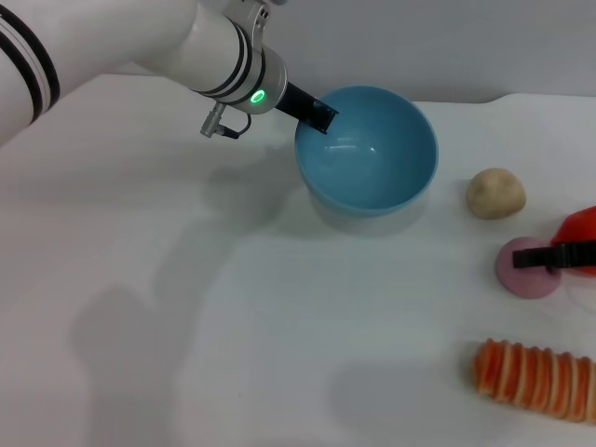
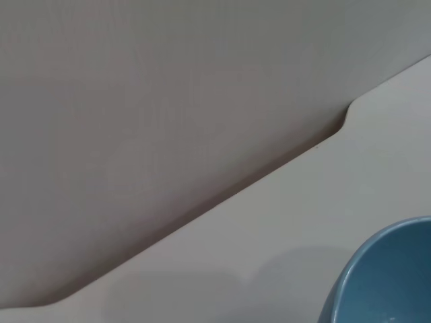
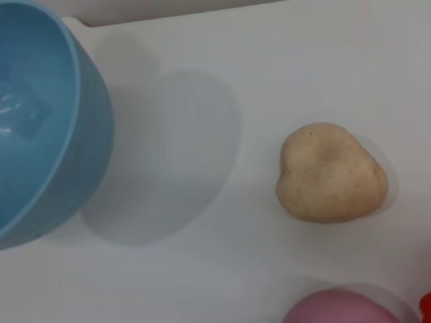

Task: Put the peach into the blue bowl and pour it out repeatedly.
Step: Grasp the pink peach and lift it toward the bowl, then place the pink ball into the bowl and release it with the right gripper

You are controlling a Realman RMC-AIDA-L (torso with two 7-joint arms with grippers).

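A: Any writing or brand marks to read?

B: None that I can make out on anything.

A: Count the things for me.

B: One blue bowl (image 1: 367, 154), one peach (image 1: 527, 270), one beige lumpy ball (image 1: 495, 193), and one orange ridged item (image 1: 535, 378) at the near right of the white counter (image 1: 233, 307). A bit of red (image 1: 579, 240) also shows at the right edge, right by the peach.

A: What is in the bowl?

B: No fruit; its inside is bare. The left claw (image 1: 317, 115) has a dark tip over the bowl's far-left rim, reaching just inside. The bowl looks tipped, its opening leaning toward the near side.

A: Is that claw wide or narrow?

B: It appears to pinch the rim, but only one dark tip shows, so I cannot tell for sure.

A: And the peach?

B: It sits on the counter well to the right of the bowl, nearer than the beige ball and apart from it. The right claw (image 1: 549, 258) is on it: a dark finger (image 1: 535, 259) lies across its top. Whether it is clamped I cannot tell.
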